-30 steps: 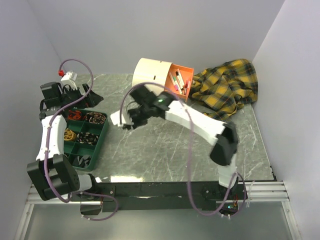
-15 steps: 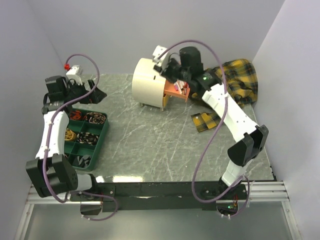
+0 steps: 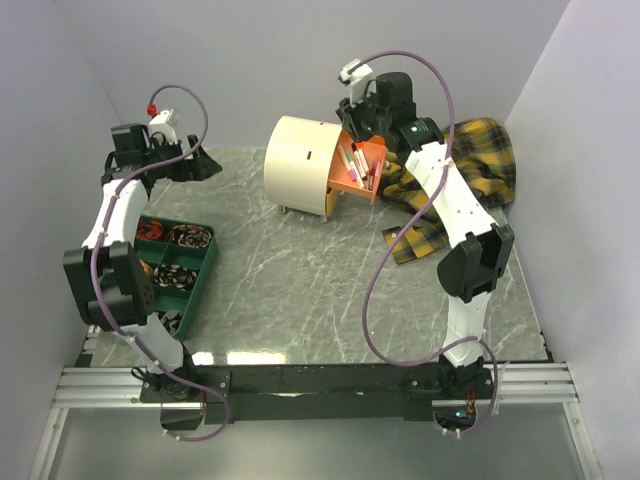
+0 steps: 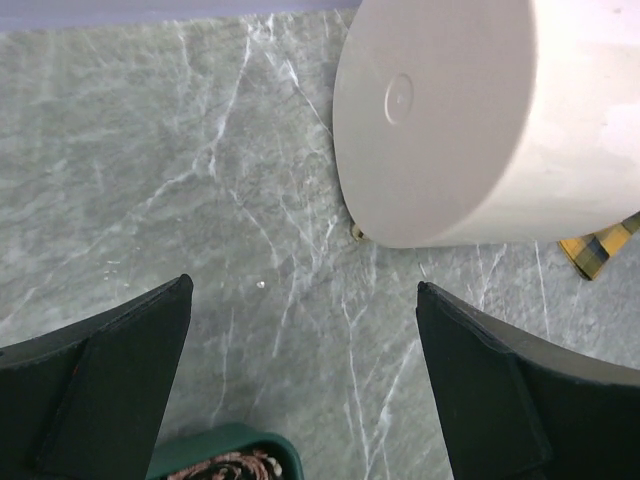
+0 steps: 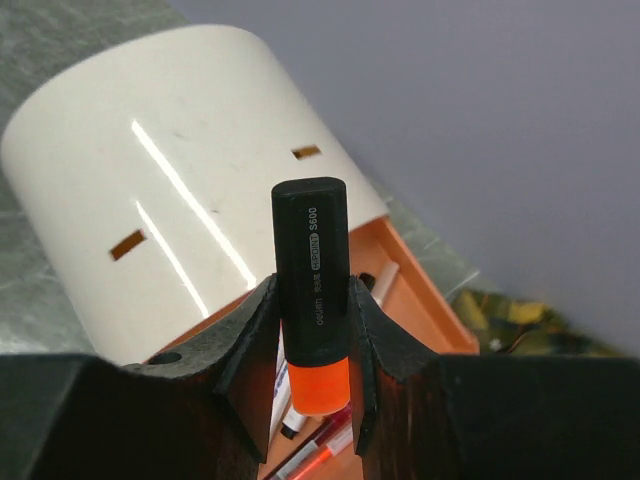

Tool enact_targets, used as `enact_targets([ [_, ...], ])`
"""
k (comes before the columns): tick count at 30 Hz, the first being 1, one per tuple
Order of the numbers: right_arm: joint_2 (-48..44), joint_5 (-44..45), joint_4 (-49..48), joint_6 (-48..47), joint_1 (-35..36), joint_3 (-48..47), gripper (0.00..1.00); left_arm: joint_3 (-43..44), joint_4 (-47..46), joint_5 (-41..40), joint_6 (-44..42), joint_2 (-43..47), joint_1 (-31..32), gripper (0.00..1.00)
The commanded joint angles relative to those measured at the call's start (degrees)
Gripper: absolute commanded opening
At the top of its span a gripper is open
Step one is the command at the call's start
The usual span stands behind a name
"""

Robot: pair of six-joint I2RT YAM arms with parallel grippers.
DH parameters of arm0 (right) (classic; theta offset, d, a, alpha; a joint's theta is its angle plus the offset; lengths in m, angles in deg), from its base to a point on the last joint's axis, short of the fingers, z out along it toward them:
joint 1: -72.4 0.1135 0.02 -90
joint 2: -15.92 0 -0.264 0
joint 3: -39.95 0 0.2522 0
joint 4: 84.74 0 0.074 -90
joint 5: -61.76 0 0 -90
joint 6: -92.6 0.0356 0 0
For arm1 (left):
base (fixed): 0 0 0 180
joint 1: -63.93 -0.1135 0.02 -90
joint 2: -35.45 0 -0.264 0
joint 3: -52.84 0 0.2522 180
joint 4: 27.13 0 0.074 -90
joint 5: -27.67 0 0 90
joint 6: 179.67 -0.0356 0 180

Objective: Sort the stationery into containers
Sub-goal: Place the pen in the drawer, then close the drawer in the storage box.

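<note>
My right gripper [image 5: 313,290] is shut on a black marker [image 5: 312,240] with an orange cap, held upright with the cap pointing down. It hangs over the open orange drawer [image 5: 425,300] of the cream round-topped cabinet [image 5: 170,200]. Several pens [image 5: 300,425] lie in that drawer. From above, the right gripper [image 3: 352,128] sits just behind the drawer [image 3: 372,157], where pink and white pens [image 3: 352,163] show. My left gripper [image 4: 300,300] is open above bare table, well left of the cabinet [image 4: 440,120]; in the top view it [image 3: 205,165] is at the far left.
A green compartment tray [image 3: 205,262] with coiled bands sits at the left, its rim [image 4: 225,442] just under the left fingers. A yellow plaid cloth [image 3: 465,170] is heaped right of the cabinet, one flap [image 3: 410,243] reaching onto the table. Walls close in on three sides.
My right arm has swung from low over the table's middle up to the open orange drawer. The left gripper has moved back toward the far wall, still open.
</note>
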Motion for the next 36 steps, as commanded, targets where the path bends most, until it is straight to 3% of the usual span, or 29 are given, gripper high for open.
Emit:
enact_targets([
  [1,1.5,4.1,-0.1,16.0,-3.0,-0.5,0.00,5.8,-2.6,2.7,1.5,-3.7,1.2,0.99],
  [7,3.3,1.8,0.9,22.0,-5.1,-1.9,0.00,12.4,-3.3,3.4,2.8,-9.8,2.5,0.99],
  [9,5.9,-0.3,3.2,24.5,-5.8,-5.6,0.14,14.7,-3.5,2.9,3.0,-12.3,3.0,0.99],
  [10,6.7,-1.1,4.0,25.1,-6.1,-6.9,0.30,15.4,-3.6,2.7,3.2,-13.1,3.5,0.99],
  [13,7.6,-5.2,4.4,27.6,-7.0,-8.9,0.50,18.0,-3.7,2.8,3.5,-15.8,4.6,0.99],
  [20,1.3,-4.2,4.2,29.1,-8.8,-5.4,0.58,20.9,-5.8,3.3,5.2,-17.9,6.1,0.99],
  [21,-0.2,-3.5,4.4,29.6,-9.4,-2.5,0.58,20.9,-6.5,3.3,5.4,-17.9,6.3,0.99],
  [23,-4.4,-0.8,3.5,30.2,-12.0,1.5,0.43,20.8,-7.5,3.5,6.2,-18.1,6.4,0.99],
  [24,-5.4,-0.7,3.4,29.4,-12.9,4.3,0.24,20.7,-8.1,3.6,6.6,-18.3,6.6,0.99],
  [27,-6.8,0.0,6.3,24.4,-15.0,7.4,0.00,21.4,-9.5,4.1,7.7,-19.4,7.0,0.99],
  [31,-6.8,0.3,6.8,20.0,-15.7,10.6,0.00,22.6,-10.6,5.4,8.6,-20.9,7.8,0.99],
  [36,-3.2,-0.4,8.3,18.4,-15.6,7.0,0.00,23.3,-11.5,8.4,9.0,-21.8,8.9,1.00],
])
